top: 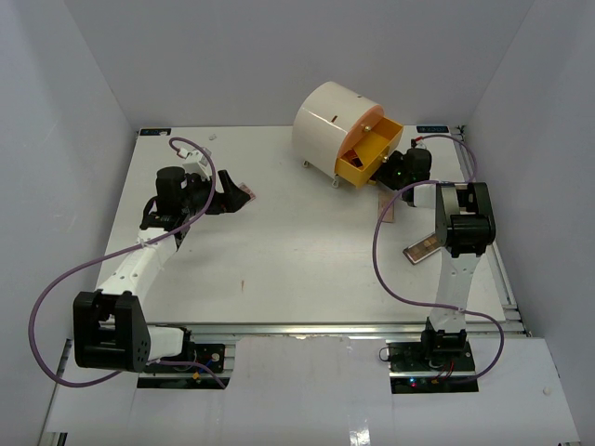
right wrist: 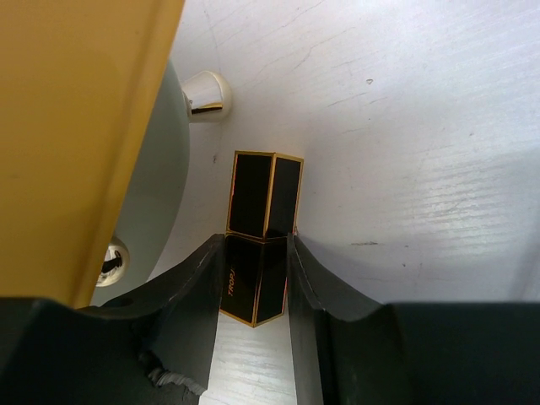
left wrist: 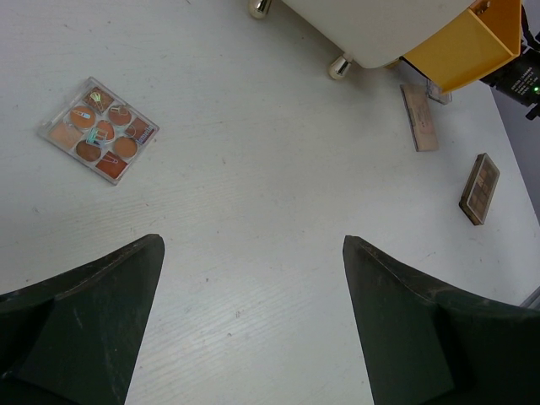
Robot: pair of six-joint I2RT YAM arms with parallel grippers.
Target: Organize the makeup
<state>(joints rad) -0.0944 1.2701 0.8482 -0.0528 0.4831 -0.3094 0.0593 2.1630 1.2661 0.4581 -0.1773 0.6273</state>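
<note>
The right pincer (right wrist: 253,246) is down on the bench (top: 279,269) beside the round cream drawer box (top: 327,123). It has a black-and-gold lipstick tube (right wrist: 261,198) between its fingers. The tube lies flat, its long axis running straight out ahead of the pincer. The fingers cross its narrow width and take the near half, while the far half sticks out past the tips. Both fingers sit against the tube's long sides with no gap that I can see, so I read the pincer as closed on it, though the tube is not yet off the bench.

The tube is right next to the open yellow drawer (right wrist: 76,126), which overhangs it on one side, with one of the box's small feet (right wrist: 207,93) just beyond. To my eye the coming move turns on that: the tube has to come up and clear the drawer's wall before it can go in.

The left pincer (left wrist: 251,242) hangs over the bench with its fingers spread wide, holding nothing. A square palette (left wrist: 99,129) lies ahead of it, well apart from the tube. The right arm is clearly the nearer one.
</note>
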